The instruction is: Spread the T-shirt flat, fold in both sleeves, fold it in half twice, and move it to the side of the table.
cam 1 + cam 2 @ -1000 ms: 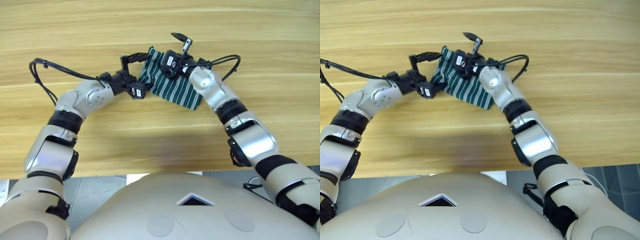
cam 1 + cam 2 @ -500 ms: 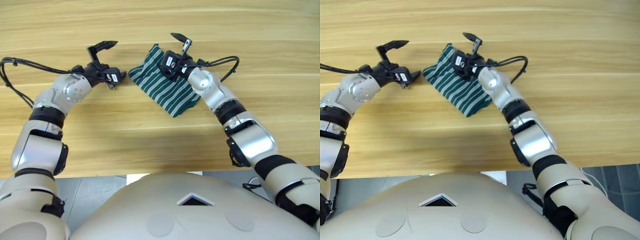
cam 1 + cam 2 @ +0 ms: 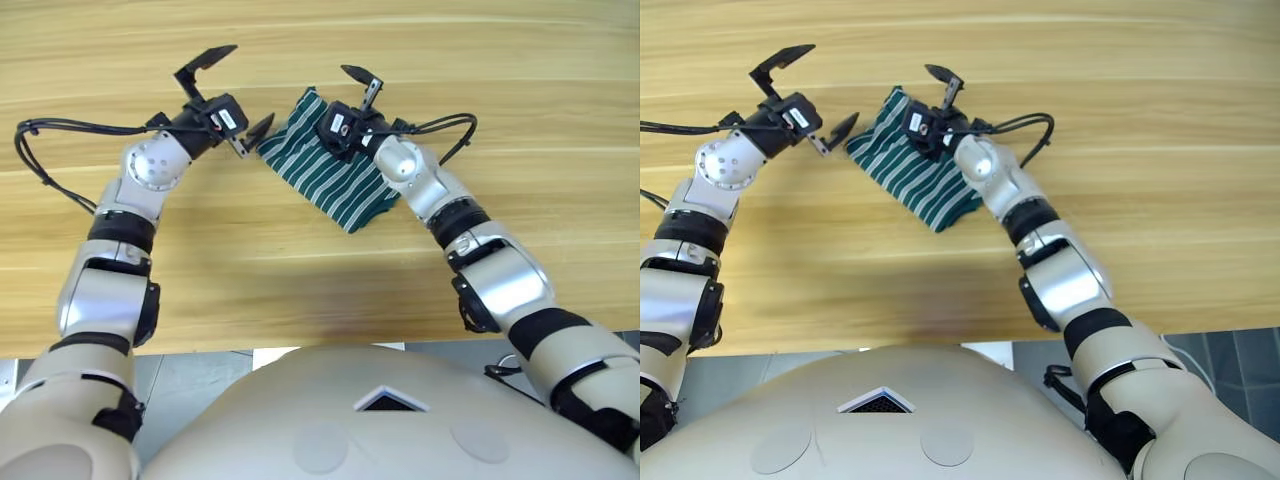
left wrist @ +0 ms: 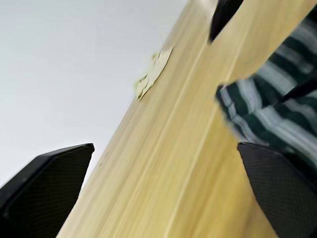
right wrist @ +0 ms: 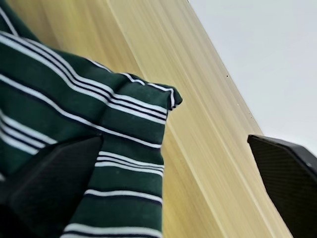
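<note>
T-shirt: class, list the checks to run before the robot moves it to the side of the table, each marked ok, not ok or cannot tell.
1. T-shirt folded into a compact rectangle: ok.
2. T-shirt lying on the table: ok.
3. Left gripper open, beside the shirt's corner: ok.
4. Right gripper gripping the shirt: not ok, it is open.
5. Lower layers lined up: cannot tell.

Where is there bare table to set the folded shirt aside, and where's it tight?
Bare table runs wide right of the T-shirt, beyond it toward the far edge, and nearer the robot between both arms. Crowded at centre: the open left gripper sits just left of the T-shirt, the right gripper over its far corner.
</note>
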